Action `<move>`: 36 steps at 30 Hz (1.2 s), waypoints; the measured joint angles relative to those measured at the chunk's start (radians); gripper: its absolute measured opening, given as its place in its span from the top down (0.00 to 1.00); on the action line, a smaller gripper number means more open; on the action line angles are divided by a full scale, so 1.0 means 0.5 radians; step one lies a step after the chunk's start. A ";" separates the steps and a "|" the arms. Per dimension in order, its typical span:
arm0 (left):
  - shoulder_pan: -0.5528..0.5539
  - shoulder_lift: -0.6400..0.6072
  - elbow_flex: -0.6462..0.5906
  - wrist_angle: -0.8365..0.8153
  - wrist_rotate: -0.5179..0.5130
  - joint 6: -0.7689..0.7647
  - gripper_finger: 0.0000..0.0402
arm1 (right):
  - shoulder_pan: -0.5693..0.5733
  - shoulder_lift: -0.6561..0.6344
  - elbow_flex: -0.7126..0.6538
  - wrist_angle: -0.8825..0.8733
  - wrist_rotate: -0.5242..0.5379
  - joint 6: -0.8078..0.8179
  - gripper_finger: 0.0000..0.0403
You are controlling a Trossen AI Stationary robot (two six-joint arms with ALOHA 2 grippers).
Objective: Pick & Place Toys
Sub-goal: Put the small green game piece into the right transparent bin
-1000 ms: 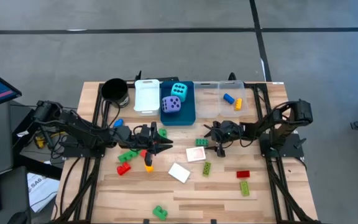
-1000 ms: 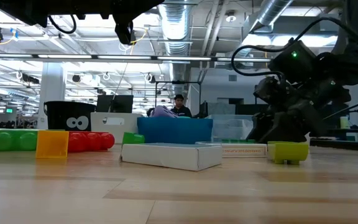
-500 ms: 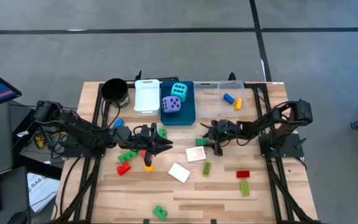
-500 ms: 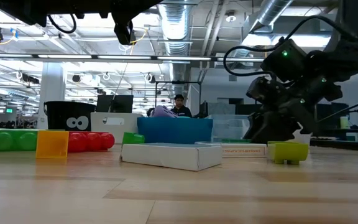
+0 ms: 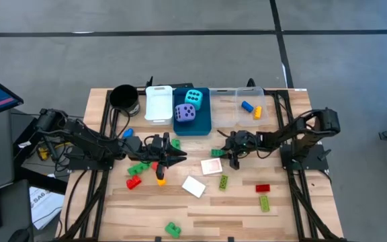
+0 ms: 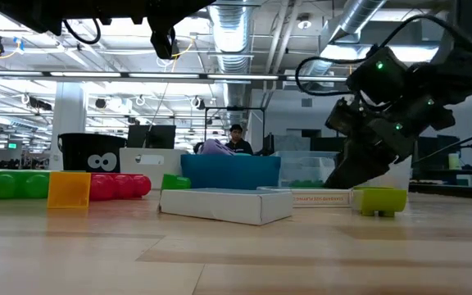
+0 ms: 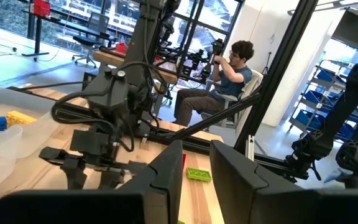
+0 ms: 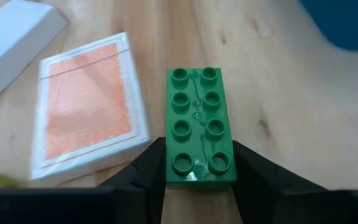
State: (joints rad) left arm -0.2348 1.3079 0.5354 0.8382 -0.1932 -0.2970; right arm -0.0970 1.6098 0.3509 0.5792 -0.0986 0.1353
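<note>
As the right arm has edged a bit left over the last sec and, in the low view, tipped its wrist up off the table, we read that as the grab on the green brick [image 8: 197,118] being made. The right gripper [image 8: 197,148] has its jaws narrow, one finger [image 8: 151,165] flush on each long side of the brick's near end, so we judge it held. The brick itself hasn't shifted in the high view, so it's prob. not lifted clear yet. It lies just beside the orange card [image 8: 86,102], not touching it.

Only the right wrist view shows that grip. From above, the gripper hides the contact, and at table height a flat white box blocks the fingertips.

Farther left, the left gripper [image 5: 173,158] hovers over the red, green & yellow bricks. Its wrist view shows the jaws a narrow gap apart w/ nothing between.

At the far edge, the purple die [image 5: 185,113] and cyan die [image 5: 193,98] already sit in the blue bin [image 5: 202,126], so that part looks done. Many bricks and both cards are left on the table.

Beyond the table, the left wrist view shows a seated person [image 7: 229,74].
</note>
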 joint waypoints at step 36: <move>0.000 0.000 0.000 -0.001 0.000 -0.001 0.81 | -0.488 -1.346 0.004 -1.121 1.553 0.414 0.66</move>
State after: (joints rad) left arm -0.2348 1.3079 0.5354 0.8379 -0.1932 -0.2974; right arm -0.3410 0.9368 0.3527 0.0187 0.6777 0.3425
